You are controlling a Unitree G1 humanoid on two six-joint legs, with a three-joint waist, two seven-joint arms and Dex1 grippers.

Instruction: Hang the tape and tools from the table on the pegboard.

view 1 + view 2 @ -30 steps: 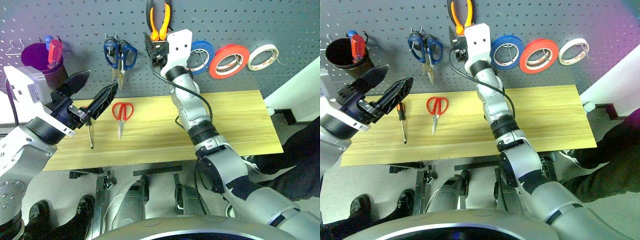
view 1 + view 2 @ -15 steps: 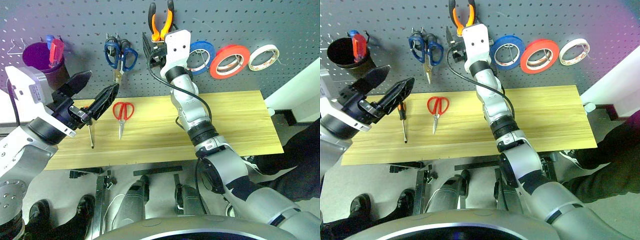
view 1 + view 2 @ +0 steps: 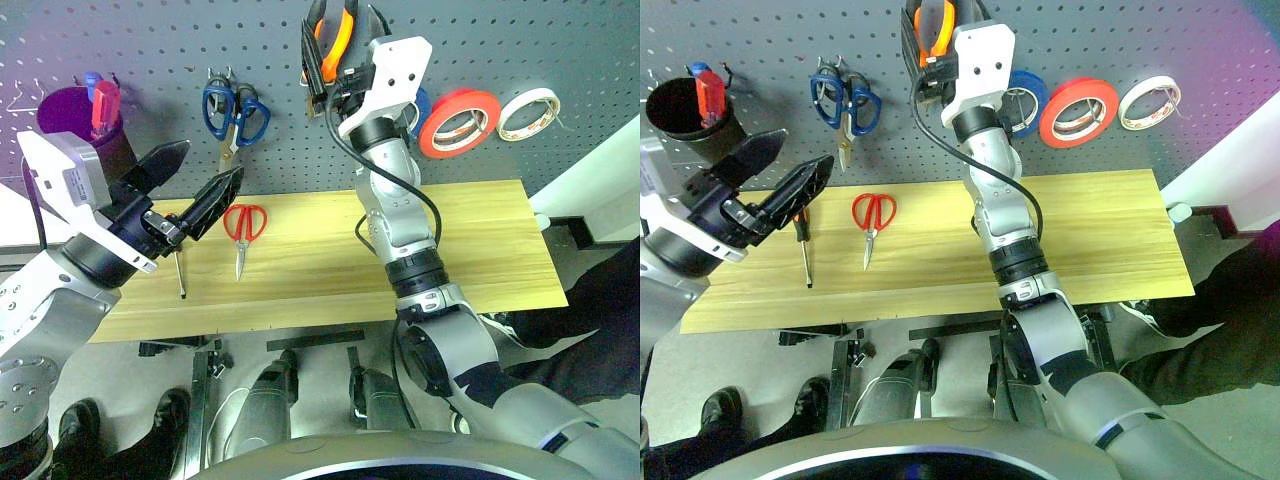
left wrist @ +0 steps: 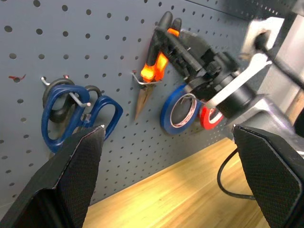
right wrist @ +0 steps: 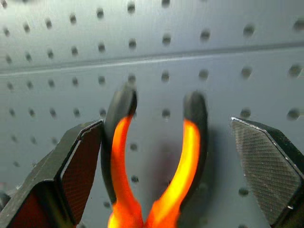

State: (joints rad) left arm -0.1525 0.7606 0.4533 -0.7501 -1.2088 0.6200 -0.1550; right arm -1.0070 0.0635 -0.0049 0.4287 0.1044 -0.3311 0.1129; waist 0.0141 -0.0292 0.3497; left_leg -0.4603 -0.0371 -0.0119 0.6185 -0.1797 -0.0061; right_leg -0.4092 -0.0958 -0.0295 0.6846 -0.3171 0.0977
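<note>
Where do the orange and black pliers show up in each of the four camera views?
Left eye view: pliers at top centre, on the pegboard.
Right eye view: top centre, partly behind the right gripper.
Left wrist view: upper middle.
Right wrist view: centre, between the open fingers.
Shared landmark: the pegboard.

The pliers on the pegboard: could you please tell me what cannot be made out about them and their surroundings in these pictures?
- Pliers: in the head views the right tool covers their lower part and hook, and the top edge crops the handles.
- Blue tape: half hidden behind the right arm, head views.
- Pliers in the right wrist view: blurred, cut off by the bottom edge; contact with the left-hand finger unclear.
</note>
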